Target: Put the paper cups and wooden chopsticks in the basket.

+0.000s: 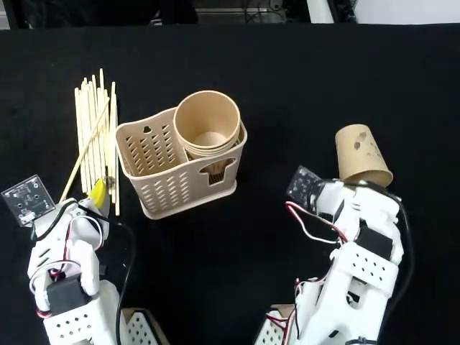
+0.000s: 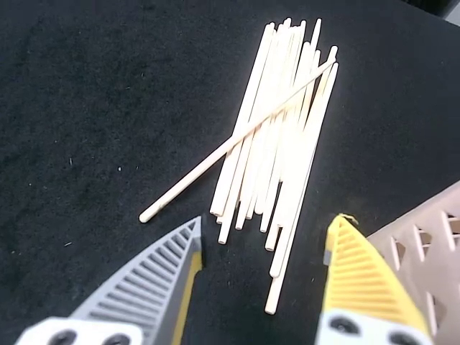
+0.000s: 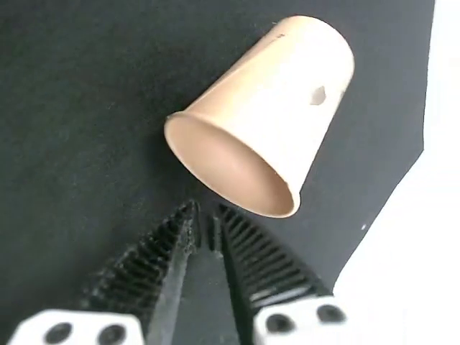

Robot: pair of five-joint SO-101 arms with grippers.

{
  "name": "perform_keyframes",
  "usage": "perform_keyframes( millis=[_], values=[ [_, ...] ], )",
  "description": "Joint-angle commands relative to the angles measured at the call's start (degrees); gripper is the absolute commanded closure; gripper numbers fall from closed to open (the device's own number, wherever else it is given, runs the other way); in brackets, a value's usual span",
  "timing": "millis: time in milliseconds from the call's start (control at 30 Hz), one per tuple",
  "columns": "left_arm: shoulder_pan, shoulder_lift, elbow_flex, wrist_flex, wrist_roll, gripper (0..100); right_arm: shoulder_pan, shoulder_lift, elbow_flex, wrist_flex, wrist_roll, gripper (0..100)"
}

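A beige slotted basket (image 1: pixel 154 169) stands left of centre with paper cups (image 1: pixel 207 123) nested upright inside it. A bundle of wooden chopsticks (image 1: pixel 93 133) (image 2: pixel 280 136) lies on the black table left of the basket, one stick crossing the others at a slant. My left gripper (image 1: pixel 95 197) (image 2: pixel 267 220) is open just short of the bundle's near ends, empty. Another paper cup (image 1: pixel 364 154) (image 3: pixel 266 115) lies on its side at the right, mouth towards my right gripper (image 3: pixel 207 208), which is shut and empty just short of the rim.
The basket's corner (image 2: pixel 431 241) sits close beside the yellow finger (image 2: pixel 353 269) of the left gripper. The black cloth ends near the lying cup, with a white surface (image 3: pixel 431 215) beyond. Both arm bases stand at the near edge.
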Motion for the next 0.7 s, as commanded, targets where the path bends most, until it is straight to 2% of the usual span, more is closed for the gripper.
perform_keyframes(
  millis=[0, 133, 367, 433, 567, 667],
  values=[
    [0.57, -0.44, -0.31, -1.14, -0.09, 73, -0.97, -1.19, -4.44, -0.7, -6.15, 98.6],
    [0.57, -0.44, -0.31, -1.05, -0.09, 73, -0.97, -1.19, -8.57, 3.43, -10.02, 98.8],
    [0.57, -0.44, -0.31, -0.97, -0.09, 73, -3.52, -0.66, -20.97, 23.91, -9.67, 98.4],
    [0.57, -0.44, -0.31, -0.88, -0.09, 73, -3.34, -0.66, -21.85, 27.69, -2.99, 91.3],
    [0.66, -0.44, -0.31, -0.88, -1.23, 73, -1.32, -0.57, -22.02, 28.4, -0.26, 69.7],
    [2.42, -0.44, -0.22, -0.62, -2.02, 73, -0.62, 0.48, -19.91, 27.6, 5.19, 62.9]
  ],
)
